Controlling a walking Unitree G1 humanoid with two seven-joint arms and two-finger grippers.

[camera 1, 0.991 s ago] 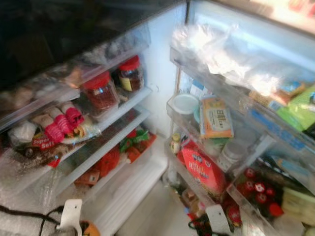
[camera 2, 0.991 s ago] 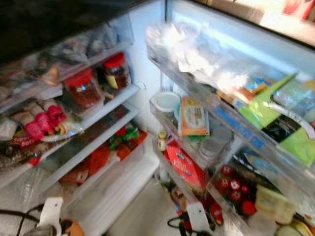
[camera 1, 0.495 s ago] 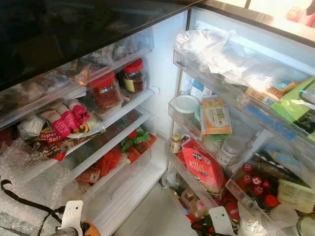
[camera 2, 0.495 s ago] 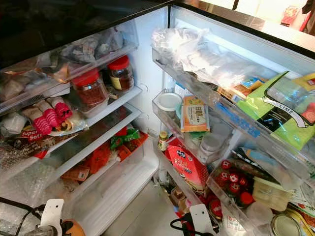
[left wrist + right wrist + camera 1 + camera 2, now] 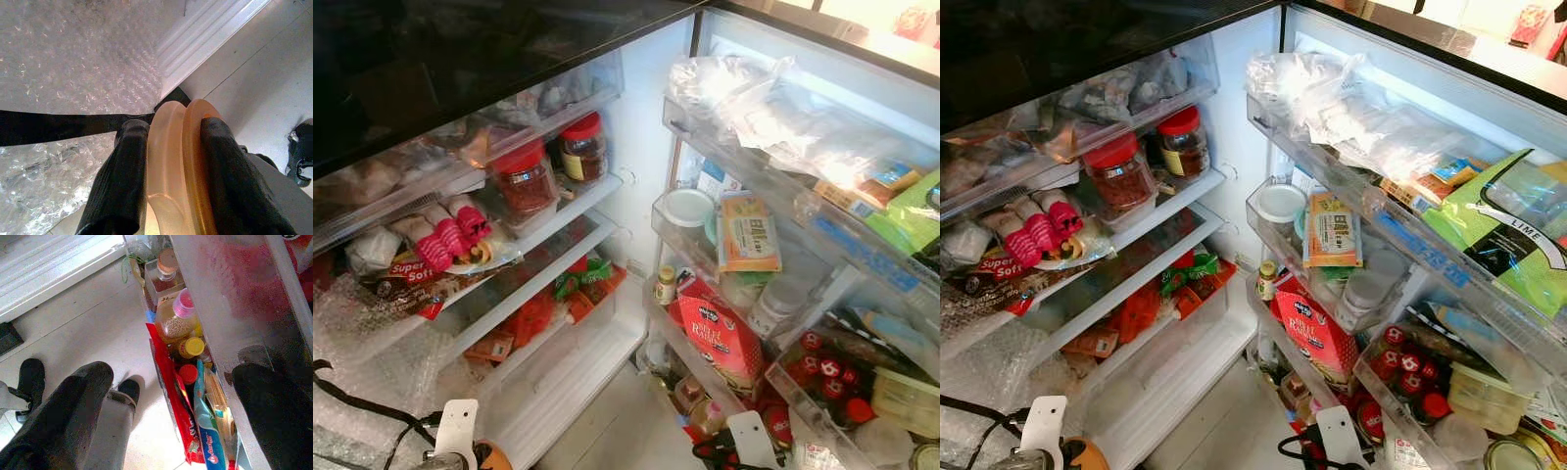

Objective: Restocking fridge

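Note:
The fridge stands open before me, its white shelves [image 5: 548, 284] on the left and the door bins [image 5: 705, 250] on the right. My left gripper [image 5: 173, 132] is shut on a round amber-orange container [image 5: 178, 166], low at the bottom left over bubble wrap [image 5: 73, 63]. The same container [image 5: 491, 457] peeks out beside the white wrist mount [image 5: 456, 431]. My right gripper [image 5: 173, 377] is open with nothing between its fingers [image 5: 68, 406], low beside the bottom door bin, where a pink-capped bottle [image 5: 173, 320] and a yellow-capped bottle [image 5: 190, 346] stand.
Two red-lidded jars [image 5: 522, 179] fill the upper shelf, with wrapped packets [image 5: 440, 245] below. The door bins hold plastic bags [image 5: 754, 98], an orange packet [image 5: 749, 232], a red bag [image 5: 724, 338], red-capped bottles [image 5: 822, 362] and a green pouch [image 5: 1503, 230]. The lowest white ledge [image 5: 578, 382] is bare.
The head view has shifted slightly and sharpened from blur. Nothing in the fridge has moved, and both wrists stay at the bottom edge.

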